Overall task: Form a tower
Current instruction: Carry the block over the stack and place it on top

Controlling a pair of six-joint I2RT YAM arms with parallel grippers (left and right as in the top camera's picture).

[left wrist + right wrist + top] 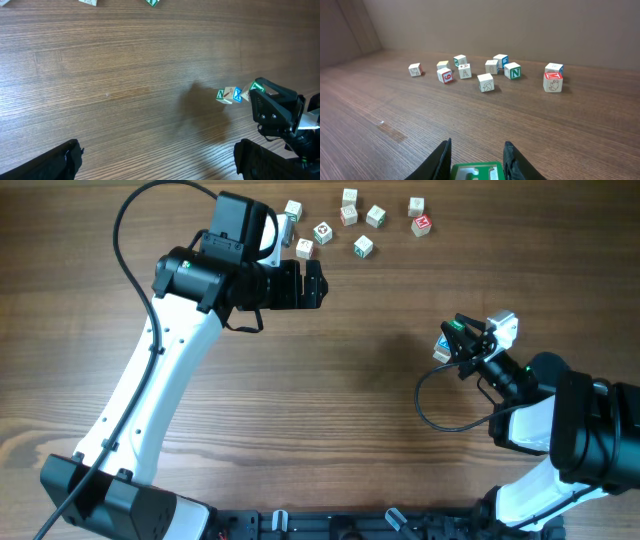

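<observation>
We're capping tower (230, 94): R pincer (477, 150) opening on green top cube (475, 172), L pincer (318, 283) released. Next: finish letting go gently, lift straight up.

Table (360, 400): brown wood-grain top.
Loose cubes (363, 246): small, pale wood, printed faces, scattered singly toward the table's twelve-to-one o'clock edge.
Among them: green-N cube (513, 70); red-marked cube (421, 224) at the group's three o'clock end, just beside a neighbouring cube (416, 206).
</observation>
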